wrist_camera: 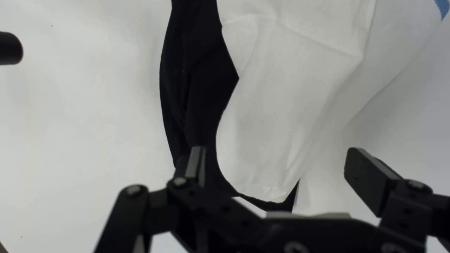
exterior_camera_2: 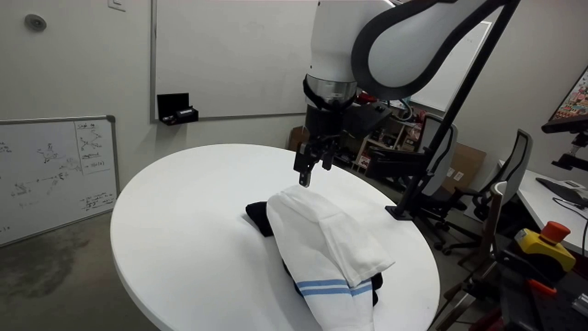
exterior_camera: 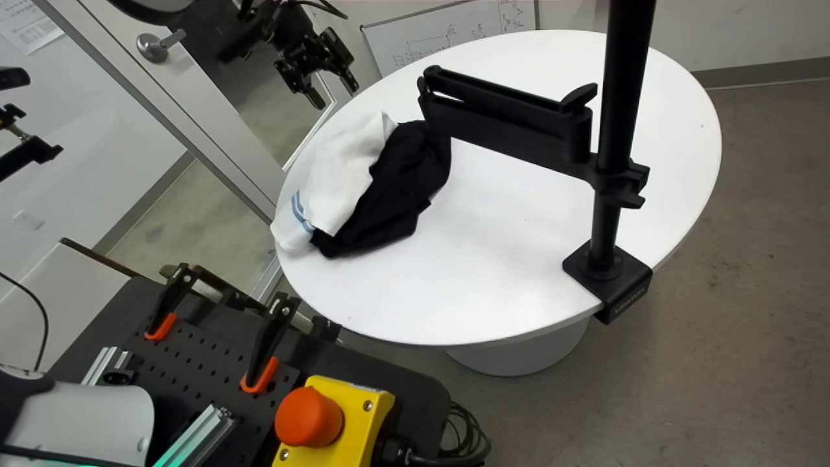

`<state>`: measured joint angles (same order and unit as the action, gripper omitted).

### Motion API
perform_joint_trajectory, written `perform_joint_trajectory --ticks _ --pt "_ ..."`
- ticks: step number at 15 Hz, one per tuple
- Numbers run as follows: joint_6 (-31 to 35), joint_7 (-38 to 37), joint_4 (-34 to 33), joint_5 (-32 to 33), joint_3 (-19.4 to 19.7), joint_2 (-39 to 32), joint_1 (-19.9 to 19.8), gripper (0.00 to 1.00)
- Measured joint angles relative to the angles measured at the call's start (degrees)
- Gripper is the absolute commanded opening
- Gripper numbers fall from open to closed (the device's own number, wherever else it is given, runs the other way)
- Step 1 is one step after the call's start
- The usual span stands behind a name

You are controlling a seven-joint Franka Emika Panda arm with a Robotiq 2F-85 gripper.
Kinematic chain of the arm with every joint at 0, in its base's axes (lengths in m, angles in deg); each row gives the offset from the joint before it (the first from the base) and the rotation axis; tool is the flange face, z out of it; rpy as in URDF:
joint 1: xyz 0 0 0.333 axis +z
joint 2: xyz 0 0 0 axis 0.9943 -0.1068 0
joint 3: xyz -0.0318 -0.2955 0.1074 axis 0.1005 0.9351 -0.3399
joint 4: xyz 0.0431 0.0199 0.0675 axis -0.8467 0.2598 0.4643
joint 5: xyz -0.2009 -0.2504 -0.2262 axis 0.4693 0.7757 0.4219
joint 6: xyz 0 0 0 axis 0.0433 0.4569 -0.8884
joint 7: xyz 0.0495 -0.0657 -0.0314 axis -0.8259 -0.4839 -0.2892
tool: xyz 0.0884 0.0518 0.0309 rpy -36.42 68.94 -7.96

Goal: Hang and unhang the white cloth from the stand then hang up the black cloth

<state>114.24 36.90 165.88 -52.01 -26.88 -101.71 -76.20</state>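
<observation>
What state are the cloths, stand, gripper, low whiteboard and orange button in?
White cloth: loosely folded, lying on the table.
Black cloth: rumpled, partly under the white one.
Stand: upright, clamped at the table edge, no cloth hanging.
Gripper: open, holding nothing.
Low whiteboard: written on.
Orange button: cannot tell if pressed.

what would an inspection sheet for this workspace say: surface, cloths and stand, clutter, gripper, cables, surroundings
Surface: round white table, stand mounted at its edge
Job's things: blue-striped white cloth lies partly over black cloth; neither hangs on the stand
Clutter: emergency-stop button and orange-tipped clamps on the dark worktop
Gripper: open, holding nothing, raised above the cloths
Cables: black cable looped beside the worktop
Surroundings: handwritten whiteboard, office chairs, lever-handled door
</observation>
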Motion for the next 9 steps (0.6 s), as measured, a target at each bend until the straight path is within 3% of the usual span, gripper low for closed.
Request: perform_joint_trajectory --ticks 4,9 --pt "-0.16 -3.32 -4.36 0.07 3.37 -4.44 2.05 1.00" --pt "-0.38 -4.60 -8.56 0.02 4.95 -9.13 2.90 1.00"
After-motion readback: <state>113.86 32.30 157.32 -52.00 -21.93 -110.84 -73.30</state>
